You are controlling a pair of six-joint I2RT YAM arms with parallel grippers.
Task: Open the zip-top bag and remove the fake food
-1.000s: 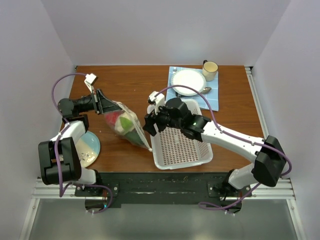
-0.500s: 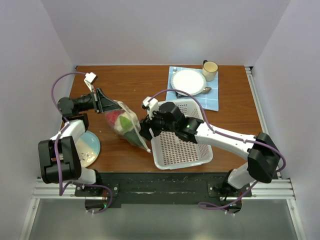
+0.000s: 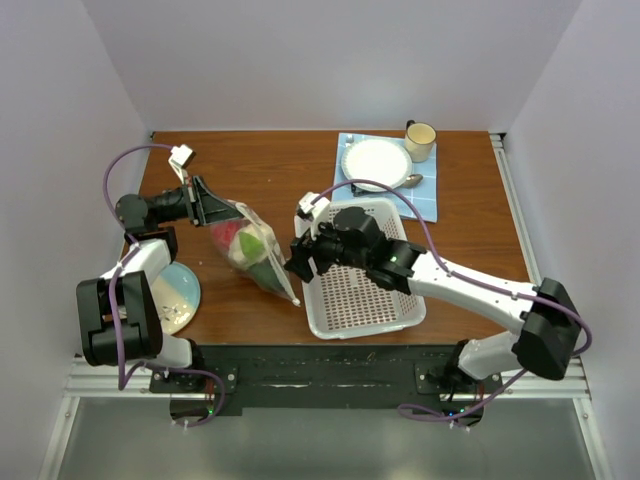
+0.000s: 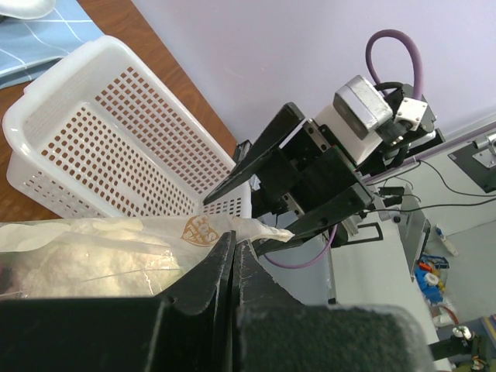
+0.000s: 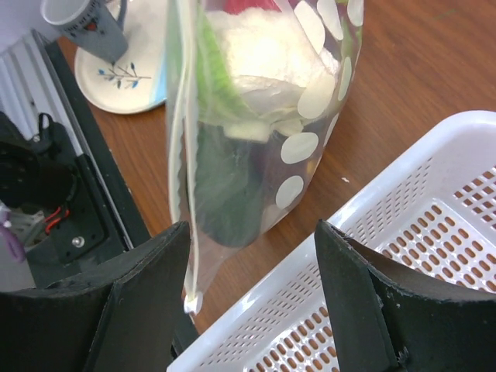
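Observation:
The zip-top bag point(image 3: 252, 252) is clear with pale dots and hangs slanted above the table, holding the fake food: a red piece point(image 3: 228, 234), a cream-white piece point(image 5: 260, 62) and dark green pieces point(image 5: 221, 182). My left gripper point(image 3: 207, 208) is shut on the bag's upper left corner; in the left wrist view point(image 4: 232, 256) its jaws pinch the bag's edge point(image 4: 101, 248). My right gripper point(image 3: 300, 262) is open at the bag's lower right end. In the right wrist view point(image 5: 256, 294) the bag's white zip slider point(image 5: 190, 301) hangs beside the left finger point(image 5: 143, 302).
A white perforated basket point(image 3: 392, 312) lies under the right arm, right of the bag. A blue cloth point(image 3: 425, 200) at the back holds a white plate point(image 3: 377, 160), a spoon point(image 3: 412, 181) and a cup point(image 3: 420, 140). A saucer point(image 3: 180, 295) sits at the front left.
My right gripper moved left toward the bag's lower end, then shifted slightly back right and nearer. The left gripper and the bag have stayed put.

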